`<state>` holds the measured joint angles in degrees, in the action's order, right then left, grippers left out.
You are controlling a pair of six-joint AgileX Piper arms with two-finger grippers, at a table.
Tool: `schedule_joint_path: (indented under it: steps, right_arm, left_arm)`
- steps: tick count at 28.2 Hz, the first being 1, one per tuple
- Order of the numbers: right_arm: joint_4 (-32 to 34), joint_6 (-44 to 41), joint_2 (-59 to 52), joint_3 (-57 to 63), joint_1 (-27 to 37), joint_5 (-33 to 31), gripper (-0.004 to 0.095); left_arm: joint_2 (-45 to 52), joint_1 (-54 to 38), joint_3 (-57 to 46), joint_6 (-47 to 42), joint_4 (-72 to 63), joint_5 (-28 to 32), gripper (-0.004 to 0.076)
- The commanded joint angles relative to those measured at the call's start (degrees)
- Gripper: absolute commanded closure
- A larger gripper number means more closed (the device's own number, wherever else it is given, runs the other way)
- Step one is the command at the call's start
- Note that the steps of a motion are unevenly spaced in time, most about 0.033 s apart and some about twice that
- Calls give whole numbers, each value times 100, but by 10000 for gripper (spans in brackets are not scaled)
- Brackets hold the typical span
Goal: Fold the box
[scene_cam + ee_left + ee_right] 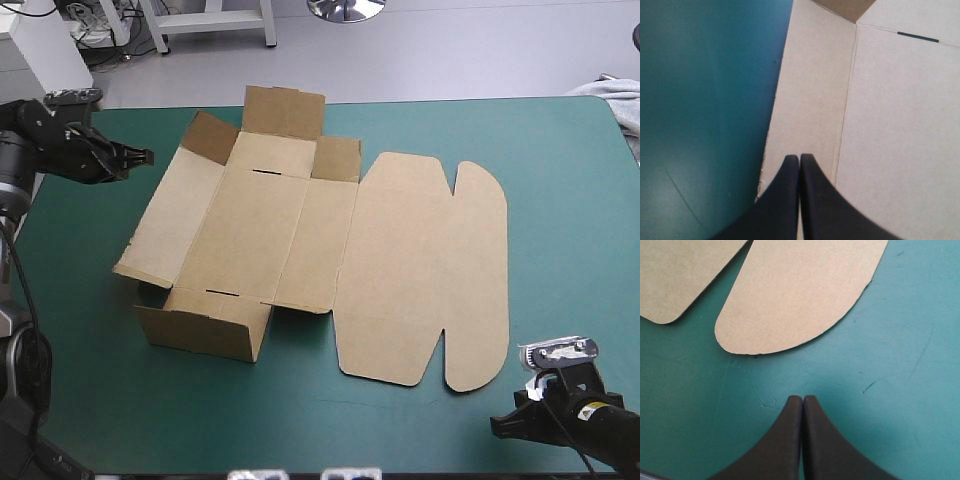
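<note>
High view has the brown box [300, 240] sitting left of centre on the teal-green desk [560, 200]. It's half-built: the near wall [205, 330] and far wall [285, 112] are up, and the lid [410, 270] lies flat out to the right. The left claw [799, 157] is pinched closed with nothing in it, over the outer edge of the left side flap [810, 100]. It's not touching the board. The right claw [803, 399] is closed and empty too, over bare desk just short of the lid's rounded tab [800, 295].

My guess on handling is that this is thin board, light and fairly stiff. It should bend cleanly only along the scored creases, and it'll probably skate on the cover if pushed from one side. I'd take it by a free edge, either the left flap's outer edge or the tab's rim, because flat panels give the fingers nothing to pinch. Squeeze mid-panel and it'll likely crease where you don't want it.
</note>
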<state>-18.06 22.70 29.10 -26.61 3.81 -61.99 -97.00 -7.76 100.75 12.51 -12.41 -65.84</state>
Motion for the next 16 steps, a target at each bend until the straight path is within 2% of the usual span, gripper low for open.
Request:
schedule_joint_path:
  steps: [1, 8, 16]
  right_arm:
    - [-103, 10, 36, -135, -12, 186, 927]
    - [-103, 10, 36, -135, -12, 186, 926]
    - [-103, 1, 36, -135, -12, 186, 927]
  left_arm:
    - [22, -516, 206, 282, -706, 46, 734]
    - [-445, -1383, 206, 498, -1035, -400, 734]
    - [-926, -1559, 206, 1316, -1124, -722, 734]
